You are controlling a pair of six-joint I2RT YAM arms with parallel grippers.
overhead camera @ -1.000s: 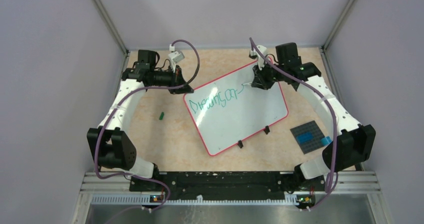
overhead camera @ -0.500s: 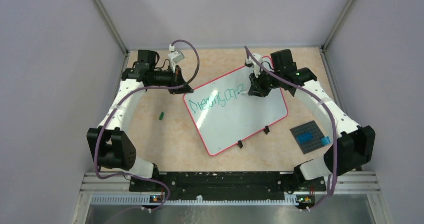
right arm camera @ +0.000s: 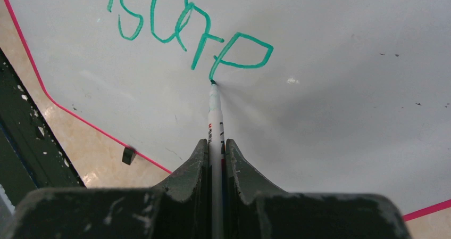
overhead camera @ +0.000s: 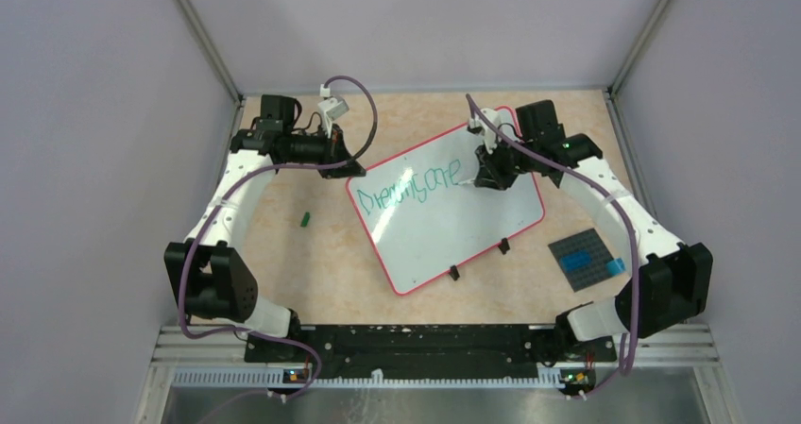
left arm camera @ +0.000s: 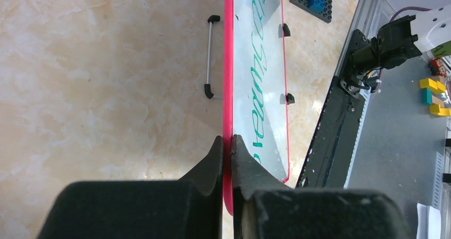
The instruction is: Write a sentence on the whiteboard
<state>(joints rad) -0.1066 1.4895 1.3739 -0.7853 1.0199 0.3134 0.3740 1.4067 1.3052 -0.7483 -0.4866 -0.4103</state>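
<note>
Right jaws gripping marker [right arm camera: 214, 116], tip touching whiteboard [right arm camera: 345, 63], clear only in wrist view

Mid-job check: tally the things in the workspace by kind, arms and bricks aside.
whiteboard: 1
marker: 1
studded plate: 1
small green piece: 1
Total: 4

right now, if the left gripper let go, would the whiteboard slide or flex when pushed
Probably slides: the whiteboard looks thin and light on a smooth table, and the left gripper pinches its red rim. Likely stiff: that rim runs straight in the left wrist view.
</note>
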